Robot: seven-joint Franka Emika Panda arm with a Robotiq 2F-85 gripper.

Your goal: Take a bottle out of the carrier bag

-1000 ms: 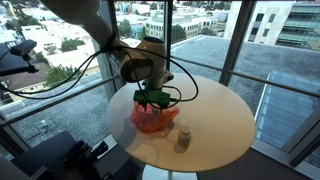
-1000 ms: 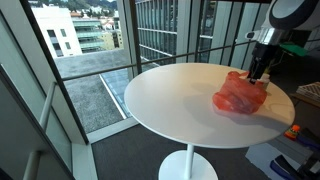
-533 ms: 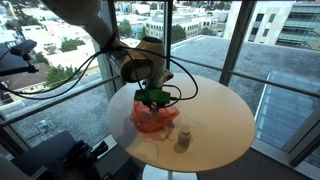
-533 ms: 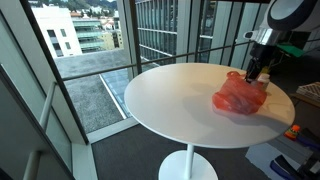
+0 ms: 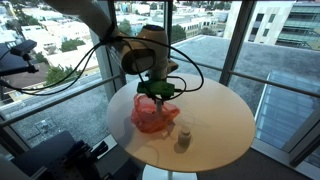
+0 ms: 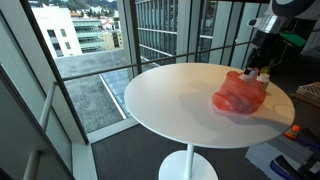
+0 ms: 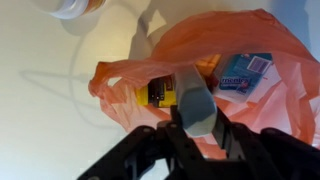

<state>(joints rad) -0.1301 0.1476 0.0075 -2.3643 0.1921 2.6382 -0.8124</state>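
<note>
**Between our jaws: lift the bottle clear**

Clamped in our gripper (image 5: 160, 92), the pale bottle (image 7: 197, 100) is still down inside the carrier bag (image 7: 255, 35). We should rise straight up with a steady squeeze, so the film around it does not snag. Beside it lie a yellow pack (image 7: 158, 93) and a blue packet (image 7: 245, 70); beyond, the table (image 5: 222, 115).

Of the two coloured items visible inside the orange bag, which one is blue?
The flat packet on the right in the wrist view; the other item, left of the grey object in the gripper, is yellow.
</note>
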